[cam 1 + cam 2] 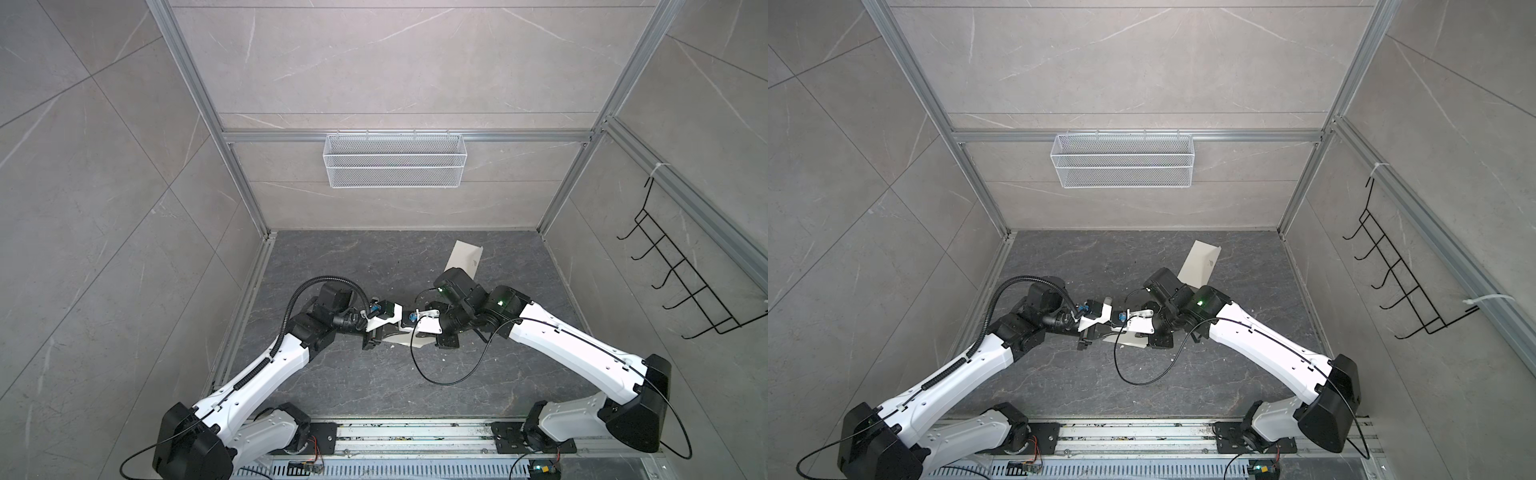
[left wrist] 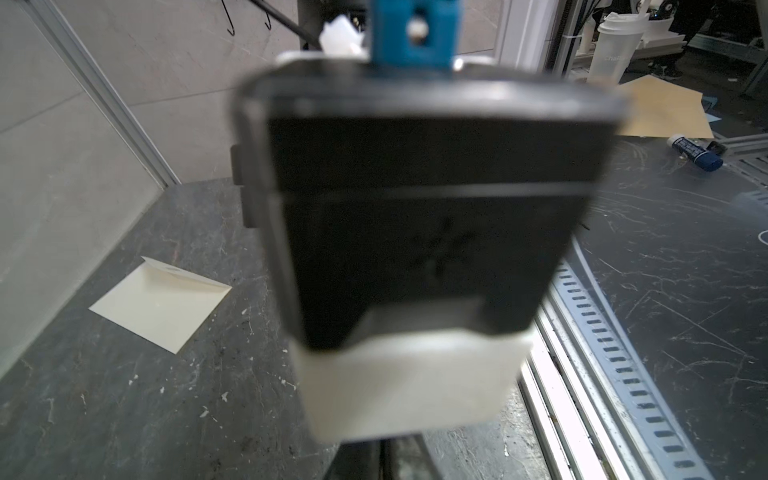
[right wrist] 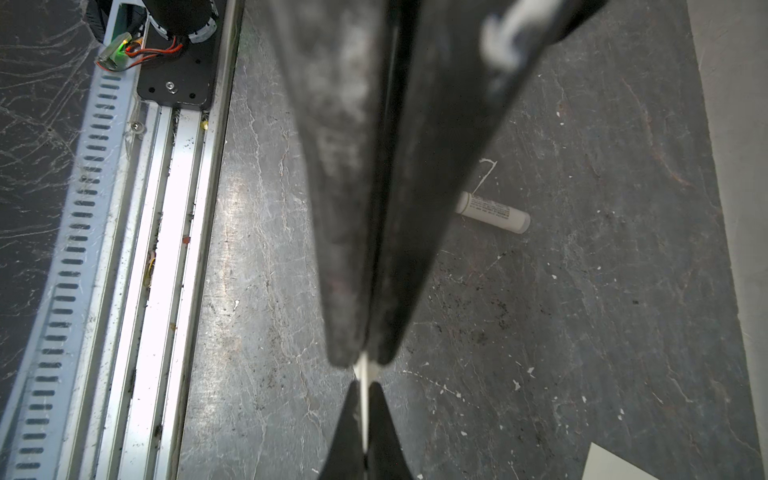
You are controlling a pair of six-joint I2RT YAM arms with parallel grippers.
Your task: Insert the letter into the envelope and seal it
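The letter [image 1: 405,338] is a pale, folded sheet held just above the dark table between my two arms in both top views [image 1: 1133,341]. My left gripper [image 1: 392,332] is shut on its left edge. My right gripper [image 1: 415,332] is shut on it from the right. In the right wrist view the letter's thin edge [image 3: 364,370] runs between my right gripper [image 3: 364,388] and the left fingers [image 3: 345,249], both pressed shut on it. The cream envelope [image 1: 465,257] lies at the back right, flap raised, and also shows in the left wrist view [image 2: 162,307].
A white glue-stick tube [image 3: 494,212] lies on the table beyond the grippers. A wire basket [image 1: 395,160] hangs on the back wall and a black hook rack [image 1: 681,274] on the right wall. A loose black cable [image 1: 440,376] loops below the right wrist. The slotted rail [image 1: 415,432] runs along the front.
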